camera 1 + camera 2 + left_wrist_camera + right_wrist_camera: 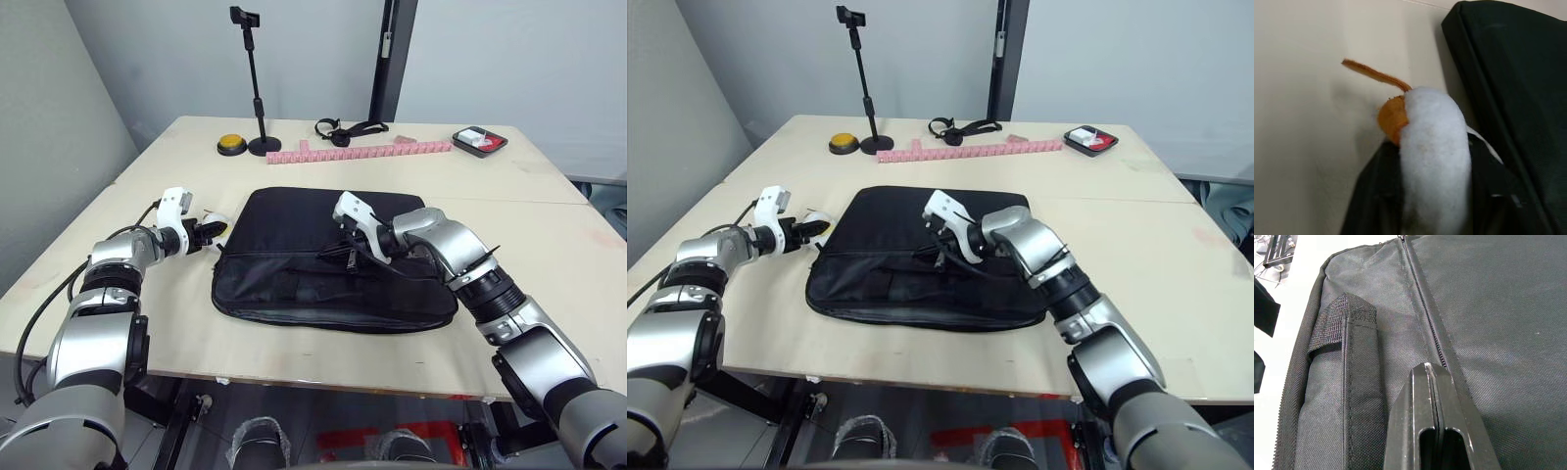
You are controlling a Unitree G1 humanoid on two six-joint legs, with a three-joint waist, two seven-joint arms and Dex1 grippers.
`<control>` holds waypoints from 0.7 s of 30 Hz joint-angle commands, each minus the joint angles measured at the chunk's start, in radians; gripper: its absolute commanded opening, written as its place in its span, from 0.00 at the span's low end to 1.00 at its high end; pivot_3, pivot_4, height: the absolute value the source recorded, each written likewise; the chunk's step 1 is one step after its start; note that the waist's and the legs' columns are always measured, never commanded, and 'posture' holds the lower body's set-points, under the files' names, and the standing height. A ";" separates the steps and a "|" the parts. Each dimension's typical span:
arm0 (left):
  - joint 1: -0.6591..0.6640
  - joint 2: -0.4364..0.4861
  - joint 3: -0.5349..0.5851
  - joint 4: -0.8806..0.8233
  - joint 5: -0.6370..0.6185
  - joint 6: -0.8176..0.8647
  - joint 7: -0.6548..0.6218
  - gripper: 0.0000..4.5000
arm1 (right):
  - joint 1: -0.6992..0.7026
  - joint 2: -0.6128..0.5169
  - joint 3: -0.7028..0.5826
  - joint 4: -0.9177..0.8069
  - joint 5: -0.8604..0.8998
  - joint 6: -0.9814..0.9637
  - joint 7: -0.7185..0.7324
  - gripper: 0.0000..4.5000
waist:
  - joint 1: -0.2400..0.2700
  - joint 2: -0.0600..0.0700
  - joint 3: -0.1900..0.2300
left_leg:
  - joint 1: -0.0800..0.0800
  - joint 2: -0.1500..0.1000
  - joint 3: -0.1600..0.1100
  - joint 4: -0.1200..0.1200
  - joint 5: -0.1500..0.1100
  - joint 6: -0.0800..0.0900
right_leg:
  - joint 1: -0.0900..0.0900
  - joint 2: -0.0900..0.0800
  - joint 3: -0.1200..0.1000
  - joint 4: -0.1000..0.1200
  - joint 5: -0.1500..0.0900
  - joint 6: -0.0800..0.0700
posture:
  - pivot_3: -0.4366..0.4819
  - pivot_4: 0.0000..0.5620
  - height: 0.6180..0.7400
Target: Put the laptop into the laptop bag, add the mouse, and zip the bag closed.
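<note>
The right gripper (345, 253) sits low over the middle of the laptop bag (294, 294), its two black fingers (1437, 431) pressed flat together with nothing visible between them, their tips just beside the bag's zipper line (1422, 303) and next to a black strap handle (1354, 382). The left gripper (210, 235) is off the bag's left edge, close to the bench surface, and its fingers are clamped on a white rounded object with an orange tab and a thin orange strip sticking out (1432, 152); whether this is the mouse or something else cannot be told.

The laptop bag lies flat in the centre of the bench (549, 323), its long side running left to right, its near edge a little back from the bench's front edge.

Along the far edge of the bench stand a black phone stand (257, 88), a yellow round button (231, 145) to its left, a row of pink blocks (372, 150), a black strap (343, 128) and a dark tray (479, 142) toward the far right corner.
</note>
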State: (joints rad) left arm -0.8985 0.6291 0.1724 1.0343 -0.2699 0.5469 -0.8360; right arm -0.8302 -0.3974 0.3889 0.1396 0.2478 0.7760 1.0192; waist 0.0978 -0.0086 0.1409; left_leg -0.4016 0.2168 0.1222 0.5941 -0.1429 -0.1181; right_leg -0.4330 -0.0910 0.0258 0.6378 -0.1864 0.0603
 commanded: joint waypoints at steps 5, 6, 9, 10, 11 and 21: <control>0.042 0.050 0.001 -0.189 -0.032 0.135 -0.092 0.00 | 0.019 -0.007 -0.007 -0.012 -0.014 0.020 -0.023 0.00 | -0.002 0.000 0.000 | 0.000 0.000 0.000 -0.001 0.000 0.000 | 0.000 0.000 0.000 -0.001 0.000 0.000 | 0.48 0.27 1.00; 0.064 0.064 0.017 -0.254 -0.056 0.173 -0.104 0.00 | 0.021 -0.008 -0.006 -0.014 -0.014 0.022 -0.022 0.00 | -0.003 0.000 0.000 | 0.000 0.000 0.000 -0.001 0.000 0.000 | 0.000 0.000 0.000 -0.002 0.000 0.000 | 0.48 0.27 1.00; 0.153 0.110 0.056 -0.450 -0.125 0.281 -0.135 0.00 | 0.021 -0.008 -0.005 -0.013 -0.015 0.022 -0.021 0.00 | -0.005 0.001 0.000 | -0.001 0.000 0.000 -0.003 0.000 0.000 | -0.001 0.000 -0.001 -0.004 0.000 0.000 | 0.48 0.27 1.00; 0.191 0.133 0.068 -0.519 -0.151 0.321 -0.148 0.00 | 0.019 -0.007 -0.004 -0.011 -0.016 0.022 -0.019 0.00 | -0.006 0.001 0.000 | -0.002 0.000 0.000 -0.003 0.000 0.000 | -0.001 0.000 -0.001 -0.005 0.000 0.000 | 0.48 0.27 1.00; 0.229 0.158 0.073 -0.584 -0.173 0.356 -0.167 0.00 | 0.017 -0.007 -0.001 -0.009 -0.016 0.022 -0.017 0.00 | -0.007 0.001 0.000 | -0.002 0.000 0.000 -0.004 0.000 0.000 | -0.001 0.000 -0.002 -0.006 0.000 0.000 | 0.48 0.27 1.00; 0.587 0.365 0.230 -0.957 -0.335 0.497 -0.278 0.00 | 0.022 -0.004 0.023 -0.018 -0.014 0.030 0.011 0.00 | -0.010 0.001 0.001 | 0.000 0.000 0.001 -0.009 0.000 0.000 | -0.001 0.000 -0.001 -0.008 0.000 -0.001 | 0.48 0.27 1.00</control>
State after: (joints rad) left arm -0.3377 0.9661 0.3396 0.1417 -0.5675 1.0257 -1.0993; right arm -0.8214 -0.3926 0.3962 0.1109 0.2456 0.7863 1.0256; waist 0.0878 -0.0075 0.1416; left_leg -0.4018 0.2171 0.1234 0.5853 -0.1431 -0.1181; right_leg -0.4342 -0.0907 0.0245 0.6294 -0.1868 0.0598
